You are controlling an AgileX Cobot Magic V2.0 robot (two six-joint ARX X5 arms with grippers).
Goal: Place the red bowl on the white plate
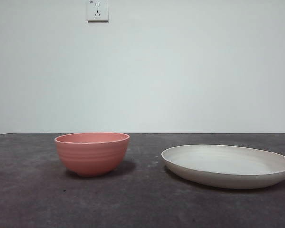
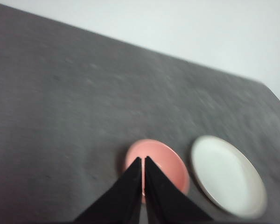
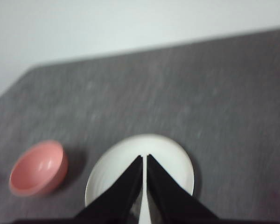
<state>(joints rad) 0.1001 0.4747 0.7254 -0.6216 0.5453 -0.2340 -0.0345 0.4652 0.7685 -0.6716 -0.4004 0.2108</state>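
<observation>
Salmon-pink, the red bowl (image 1: 92, 153) sits beside the white plate (image 1: 227, 166) on the dark tabletop (image 1: 133, 204), untouched. Both pincers, left (image 2: 143, 161) and right (image 3: 144, 158), hang above, closed and empty, apparently awaiting the pickup.

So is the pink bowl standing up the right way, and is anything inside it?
Upright and empty. The red bowl sits on its base on the table, rim up, and the left wrist view shows only its bare pink inside.

From my remote seat this reads as a bare lab or test room: a dark grey table (image 1: 142, 199) pushed against a plain white wall (image 1: 180, 71), with one wall socket (image 1: 98, 10) (nothing homely shows anywhere).
</observation>
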